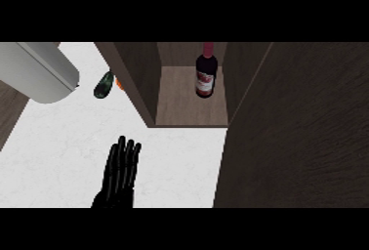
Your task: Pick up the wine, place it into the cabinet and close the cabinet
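head view shows the wine (pixel 205 78), a dark bottle with a red capsule on its neck and a red and white label on its body, standing on the pale wooden shelf inside the cabinet (pixel 189 110). the bottle sits toward the back of the cabinet, apart from both side walls. the cabinet is open at the front; a large dark brown panel (pixel 299 132) just right of the opening fills that side of the view, and it is hard to tell whether it is the door or a wall. left of the cabinet, on the white table (pixel 65 146), lies a dark green thing (pixel 104 85) with a bit of orange (pixel 119 84) beside it; both are too small to name. further left of the cabinet a big pale grey rounded body (pixel 39 71) is cut off by the view's edge. below and left of the cabinet the left robot hand (pixel 119 173) rests over the table with its fingers straight and together, holding nothing. the right robot hand does not show. bare table lies between that hand and the cabinet's front edge.
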Robot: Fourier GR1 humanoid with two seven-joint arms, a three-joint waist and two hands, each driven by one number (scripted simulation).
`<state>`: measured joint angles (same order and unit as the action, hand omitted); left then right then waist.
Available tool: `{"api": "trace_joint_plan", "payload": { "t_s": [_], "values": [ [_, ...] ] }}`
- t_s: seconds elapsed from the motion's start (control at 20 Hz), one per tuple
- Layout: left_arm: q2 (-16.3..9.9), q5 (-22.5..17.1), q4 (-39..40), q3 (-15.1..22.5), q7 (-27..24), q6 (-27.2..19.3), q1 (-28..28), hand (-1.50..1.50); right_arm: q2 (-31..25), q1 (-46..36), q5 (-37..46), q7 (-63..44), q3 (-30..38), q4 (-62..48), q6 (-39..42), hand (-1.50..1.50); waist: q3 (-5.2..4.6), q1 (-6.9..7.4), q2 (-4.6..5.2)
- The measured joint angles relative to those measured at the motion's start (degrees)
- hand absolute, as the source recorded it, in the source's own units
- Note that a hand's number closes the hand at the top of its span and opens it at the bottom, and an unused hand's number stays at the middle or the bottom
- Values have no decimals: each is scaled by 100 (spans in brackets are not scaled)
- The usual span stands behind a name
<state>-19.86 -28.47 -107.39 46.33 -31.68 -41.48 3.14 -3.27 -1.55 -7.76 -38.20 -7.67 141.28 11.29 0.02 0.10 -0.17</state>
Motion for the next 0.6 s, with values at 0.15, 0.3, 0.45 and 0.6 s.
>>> {"api": "trace_joint_plan", "payload": {
  "t_s": [0.15,0.3,0.45,0.6],
  "values": [
    [-335,-14,-391,-17,-11,257,333,-150,-51,37,-12,88,-42,-23,171,150,-1,7,1],
    [-679,-94,-699,-239,-19,504,557,-150,-46,182,-45,137,-171,-4,291,150,-1,2,0],
    [-1003,-302,-937,-546,-93,793,839,-150,62,366,-133,53,-371,-52,319,150,-2,12,-1],
    [-1237,-445,-1105,-822,-168,976,1100,-150,179,685,-183,-67,-726,-51,330,150,-3,7,-6]
  ]
}}
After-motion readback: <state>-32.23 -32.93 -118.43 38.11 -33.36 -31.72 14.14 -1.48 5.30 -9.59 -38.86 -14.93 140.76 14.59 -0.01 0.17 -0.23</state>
